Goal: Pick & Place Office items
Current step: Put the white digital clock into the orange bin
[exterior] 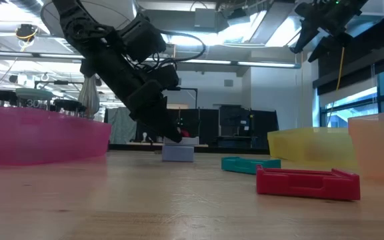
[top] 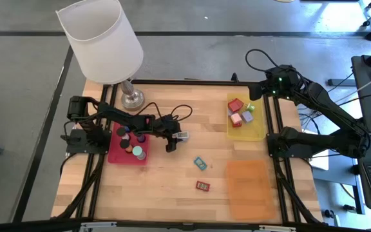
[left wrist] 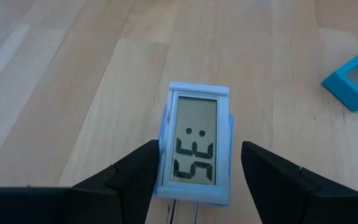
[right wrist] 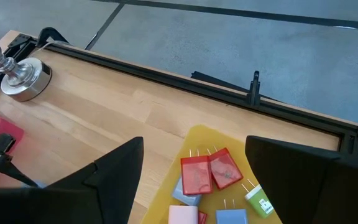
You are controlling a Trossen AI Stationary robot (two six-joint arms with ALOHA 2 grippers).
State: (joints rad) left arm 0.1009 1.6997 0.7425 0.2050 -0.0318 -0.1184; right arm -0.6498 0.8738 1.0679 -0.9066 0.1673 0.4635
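Left pincer [left wrist: 194,180] low astride white clock [left wrist: 194,143]

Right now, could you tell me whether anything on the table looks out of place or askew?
Nothing looks damaged or spilled. Three clocks lie loose outside any mat: a white one on top of a pale blue plug charger between the left gripper's open fingers, a teal one and a red one, both slightly askew.
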